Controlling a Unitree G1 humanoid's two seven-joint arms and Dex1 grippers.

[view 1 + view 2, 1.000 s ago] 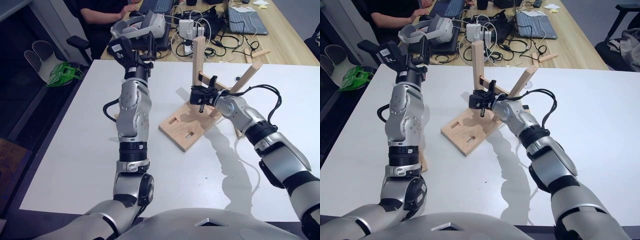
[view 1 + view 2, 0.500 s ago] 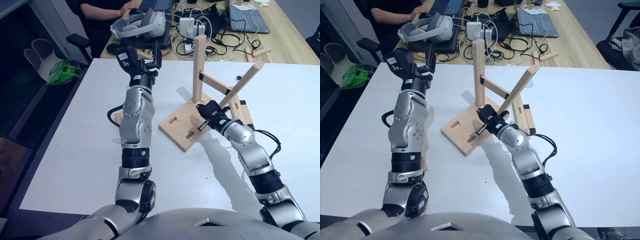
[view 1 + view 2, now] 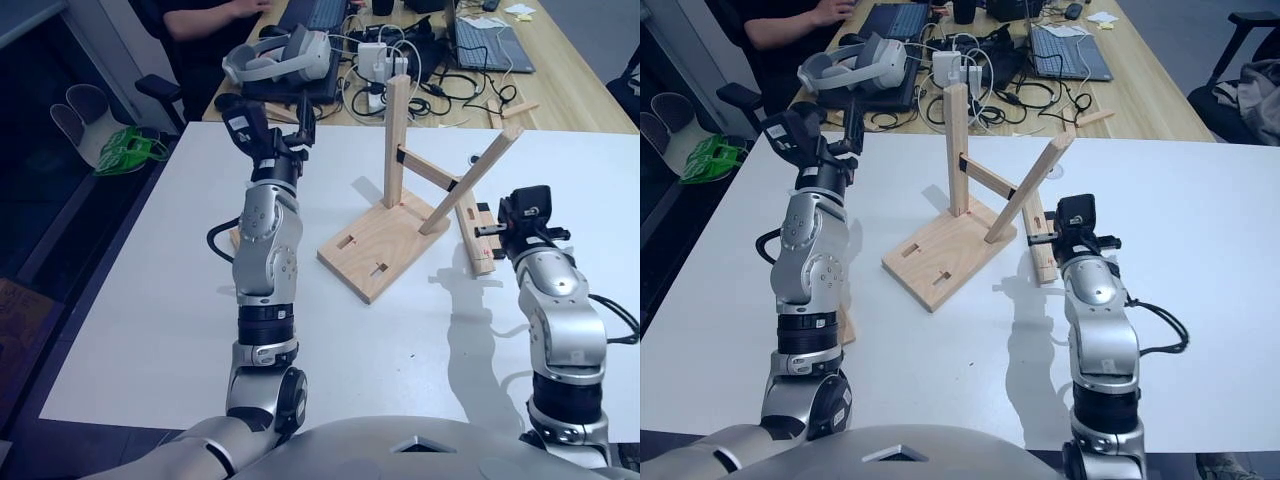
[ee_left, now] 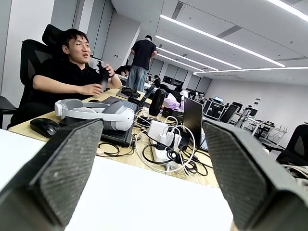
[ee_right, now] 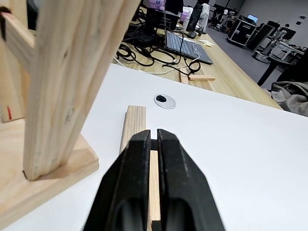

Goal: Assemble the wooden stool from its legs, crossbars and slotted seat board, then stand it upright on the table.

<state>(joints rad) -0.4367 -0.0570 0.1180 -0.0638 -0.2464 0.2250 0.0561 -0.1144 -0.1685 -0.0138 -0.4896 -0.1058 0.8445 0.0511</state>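
my right pincer [image 5: 153, 137] is sitting clenched, pads pressed together, hovering just over the loose wooden pieces [image 5: 134, 125] lying on the table [image 3: 150, 300] beside the seat board [image 3: 375, 245]. my left pincer [image 4: 151, 129] is hanging released, fingers wide apart, raised over the table's far left side. the seat board is lying flat mid-table, carrying one upright leg [image 3: 396, 140], one leaning leg [image 3: 470, 180], and a crossbar [image 3: 428, 168] joining them.

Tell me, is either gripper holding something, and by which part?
Nothing is held. The left gripper is open and empty; the right gripper is shut on nothing.
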